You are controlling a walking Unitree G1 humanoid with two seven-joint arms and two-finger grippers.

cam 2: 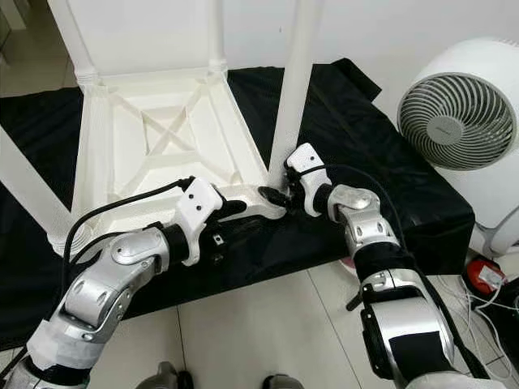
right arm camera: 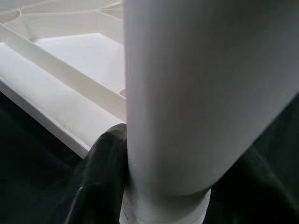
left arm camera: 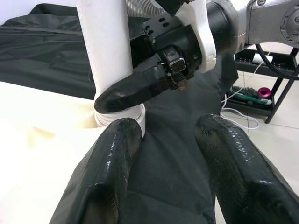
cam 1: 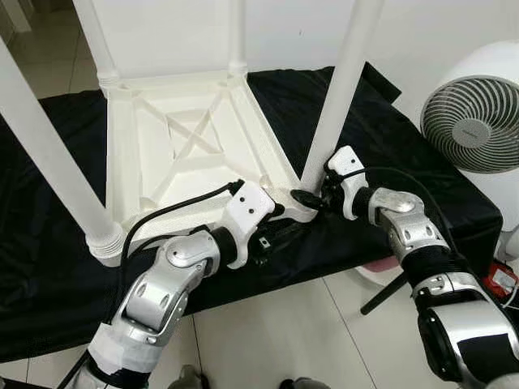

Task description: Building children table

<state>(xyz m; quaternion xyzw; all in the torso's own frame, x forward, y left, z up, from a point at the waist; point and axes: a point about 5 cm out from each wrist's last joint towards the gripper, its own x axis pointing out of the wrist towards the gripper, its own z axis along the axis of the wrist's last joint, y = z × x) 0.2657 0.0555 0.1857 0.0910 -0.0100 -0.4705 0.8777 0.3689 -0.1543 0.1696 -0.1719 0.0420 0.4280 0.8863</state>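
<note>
All four legs run off the top or left edge of the head views, so their upper ends are unseen. The near-right leg (cam 1: pixel 340 89) hides part of the right gripper (cam 1: pixel 312 198) at its base. In the right wrist view that leg (right arm camera: pixel 196 102) is blurred and covers most of the far finger. The fan (cam 1: pixel 474 121) is cut by the right edge. The cloth (cam 1: pixel 49 267) runs off the left edge.
</note>
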